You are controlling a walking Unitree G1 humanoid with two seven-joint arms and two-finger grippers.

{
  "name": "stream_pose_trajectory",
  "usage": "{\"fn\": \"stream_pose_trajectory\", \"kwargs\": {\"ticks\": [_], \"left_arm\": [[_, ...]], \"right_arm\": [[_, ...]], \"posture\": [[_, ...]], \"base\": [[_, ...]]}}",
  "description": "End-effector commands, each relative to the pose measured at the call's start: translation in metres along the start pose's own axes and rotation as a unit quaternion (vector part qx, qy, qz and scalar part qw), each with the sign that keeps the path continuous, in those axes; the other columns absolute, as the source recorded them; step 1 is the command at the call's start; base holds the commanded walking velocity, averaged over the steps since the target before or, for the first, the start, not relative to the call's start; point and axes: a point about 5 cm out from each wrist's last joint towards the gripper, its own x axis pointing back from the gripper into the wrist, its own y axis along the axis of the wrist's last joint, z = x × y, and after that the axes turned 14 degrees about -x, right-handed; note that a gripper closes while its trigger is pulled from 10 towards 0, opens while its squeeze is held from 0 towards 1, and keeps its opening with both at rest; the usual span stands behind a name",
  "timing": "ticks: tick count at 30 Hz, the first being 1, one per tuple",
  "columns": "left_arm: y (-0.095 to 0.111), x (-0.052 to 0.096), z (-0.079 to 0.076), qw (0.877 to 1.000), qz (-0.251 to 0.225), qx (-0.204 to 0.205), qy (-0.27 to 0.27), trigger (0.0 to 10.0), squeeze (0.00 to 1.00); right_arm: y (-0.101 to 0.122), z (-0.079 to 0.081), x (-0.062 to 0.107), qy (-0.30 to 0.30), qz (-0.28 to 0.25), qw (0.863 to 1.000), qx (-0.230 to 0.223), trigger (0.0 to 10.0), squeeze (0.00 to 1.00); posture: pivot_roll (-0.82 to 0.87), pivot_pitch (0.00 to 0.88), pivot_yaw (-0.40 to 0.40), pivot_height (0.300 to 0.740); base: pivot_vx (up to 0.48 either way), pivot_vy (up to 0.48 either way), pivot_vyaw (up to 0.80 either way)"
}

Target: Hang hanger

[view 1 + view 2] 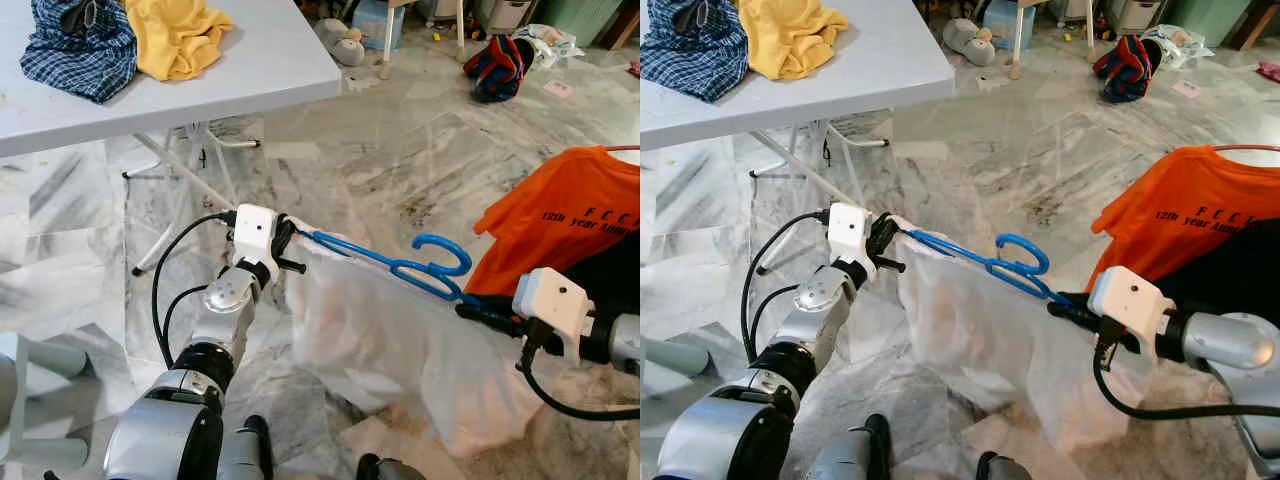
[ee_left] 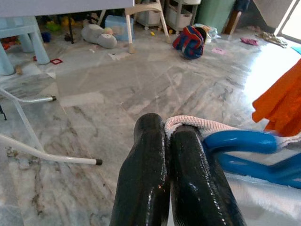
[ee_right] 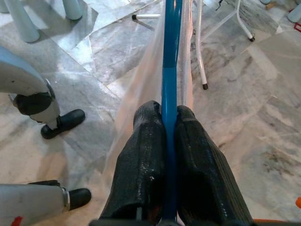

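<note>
While the marble floor (image 1: 420,150) spreads across most of the head views, its far edge is cluttered with things too small or cut off to identify beyond a red and blue bag (image 1: 497,66) and a grey soft toy (image 1: 343,42). At the robot's left stands a white folding table (image 1: 260,70), its near edge and one corner in view, carrying a dark checked garment (image 1: 75,45) and a yellow garment (image 1: 178,35), both cropped by the frame's top. An orange T-shirt (image 1: 560,225) hangs at the right; what it hangs from runs out of frame, and its dark lettering is cut off at the frame's edge. Between the two arms a pale, thin garment (image 1: 400,350) droops from a blue hanger (image 1: 390,262), held roughly level above the floor, hook pointing up and away from the robot. The cloth hides much of the hanger's lower bar. The left gripper (image 2: 167,136) has its two black fingers pressed together on the garment's hem at the hanger's left end, with the blue tip just beside them. The right gripper (image 3: 169,117) is clamped tight on the hanger's blue bar at its right end, with translucent fabric trailing beyond the fingers.
</note>
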Motion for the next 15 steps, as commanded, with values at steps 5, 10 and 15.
{"fn": "stream_pose_trajectory", "kwargs": {"ticks": [5,10,15], "left_arm": [[-0.002,0.005,0.029,0.998,0.008,0.006,0.062,0.0,0.00],[-0.004,0.005,0.026,0.998,0.014,0.010,0.058,0.0,0.00],[-0.005,0.005,0.020,0.998,0.012,0.015,0.061,0.0,0.00]], "right_arm": [[-0.001,-0.006,0.031,0.007,0.044,0.999,-0.018,10.0,0.00],[0.007,-0.007,0.028,0.010,0.007,0.999,-0.033,10.0,0.00],[0.006,-0.011,0.014,-0.025,-0.023,0.998,-0.046,10.0,0.00]], "posture": [[-0.01,0.208,-0.017,0.740],[-0.01,0.208,-0.017,0.740],[0.00,0.210,-0.023,0.740]], "base": [[0.000,0.000,0.00],[0.000,0.000,0.00],[0.000,0.000,0.00]]}}
